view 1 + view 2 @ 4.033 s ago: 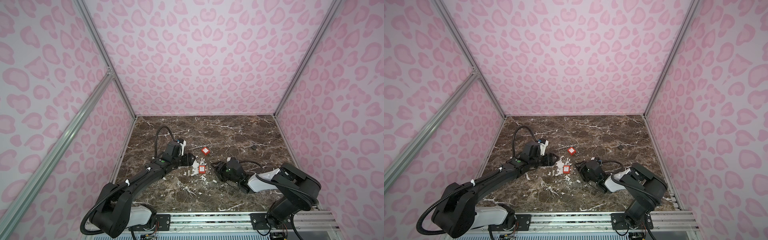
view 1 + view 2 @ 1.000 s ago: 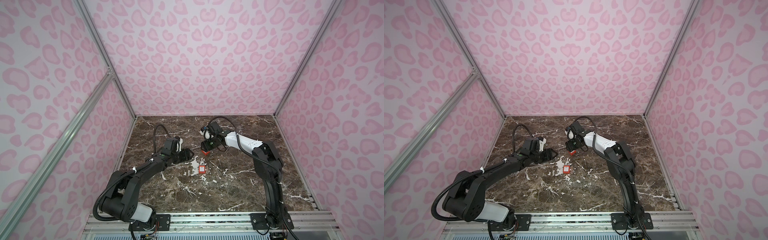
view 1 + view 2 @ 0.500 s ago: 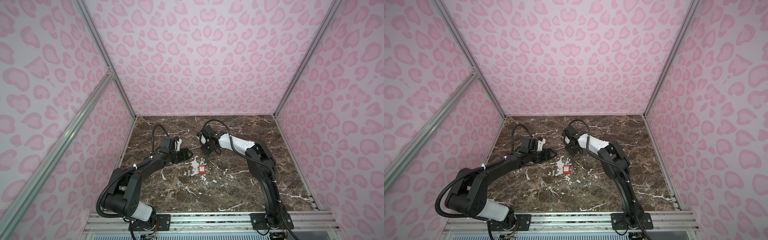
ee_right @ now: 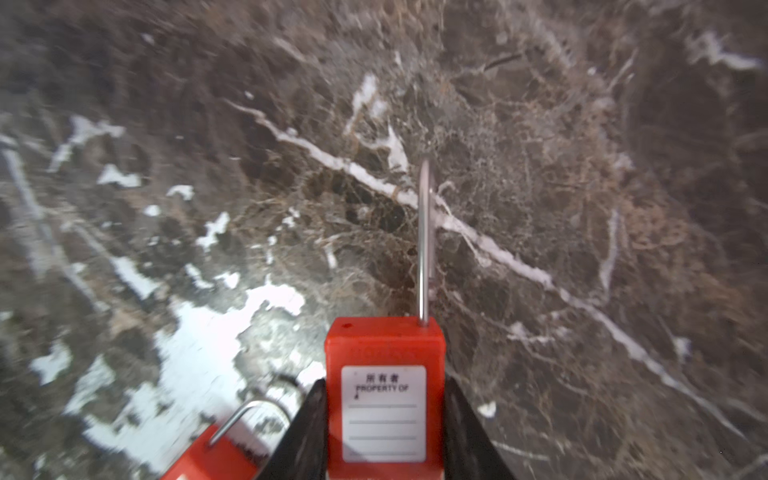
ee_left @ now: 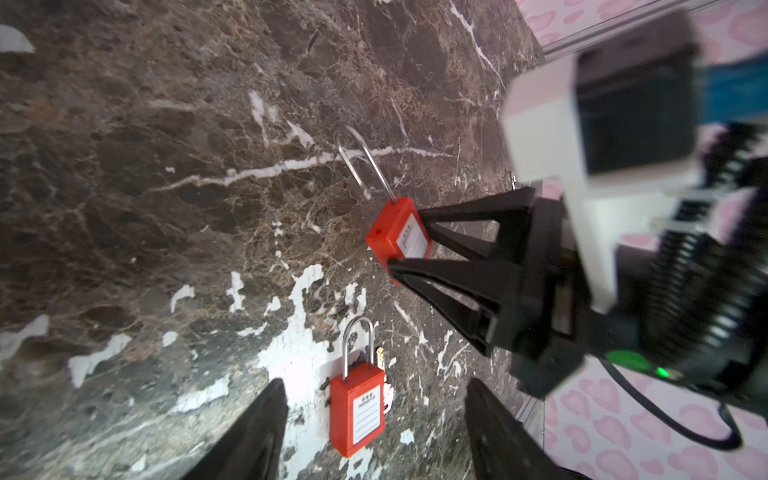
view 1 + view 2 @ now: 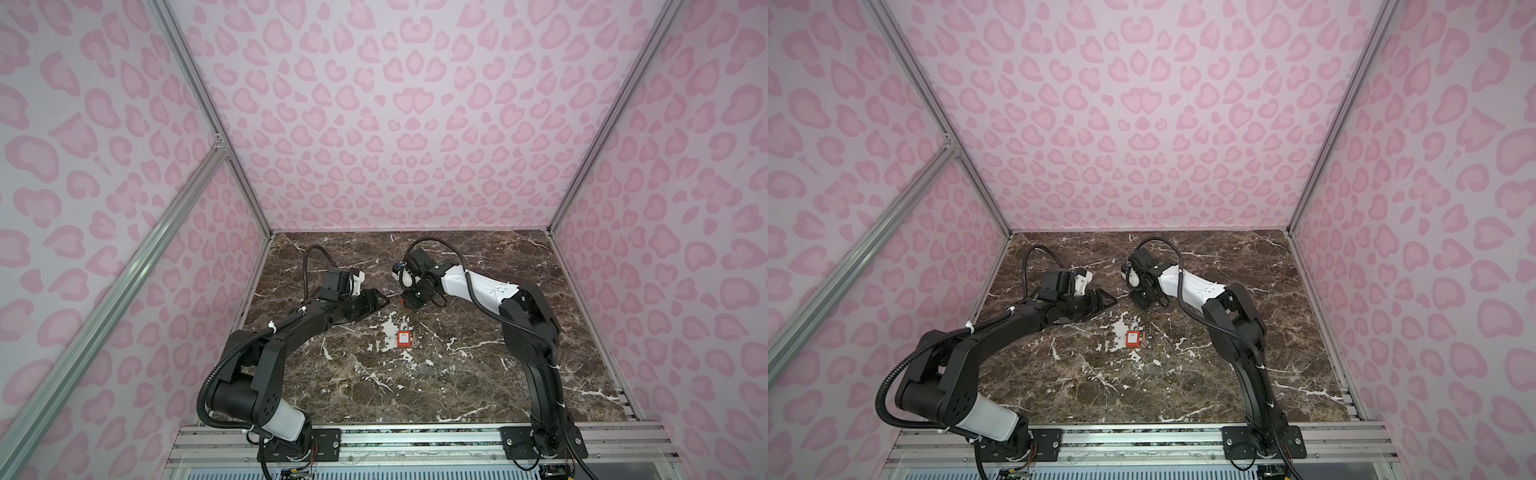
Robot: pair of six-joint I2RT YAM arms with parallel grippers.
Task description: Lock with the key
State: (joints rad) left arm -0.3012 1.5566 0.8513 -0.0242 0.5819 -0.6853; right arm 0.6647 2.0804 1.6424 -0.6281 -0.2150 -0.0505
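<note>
Two red padlocks are in view. My right gripper (image 4: pixel 386 384) is shut on one red padlock (image 4: pixel 384 399) by its body sides, white label up. Its steel shackle (image 5: pixel 361 162) stands open, one leg out of the body. In both top views that gripper (image 6: pixel 411 301) sits low at the table's middle. The second padlock (image 5: pixel 358 409) lies flat on the marble (image 6: pixel 404 338), shackle closed. A small key (image 5: pixel 380 356) shows beside it, partly tucked under. My left gripper (image 5: pixel 374 384) is open and empty, its fingers (image 5: pixel 266 415) spread either side of the lying padlock, short of it.
The brown marble table (image 6: pixel 478 374) is walled by pink patterned panels on three sides. Aluminium posts (image 6: pixel 569 195) stand at the corners. The two grippers (image 6: pixel 1106 300) face each other closely near the middle. Both arm bases sit on the front rail (image 6: pixel 415 436).
My right gripper has closed on the far padlock, and its wrist has moved toward the far side and turned. The left arm has barely moved. The padlock with the key has stayed where it was.
</note>
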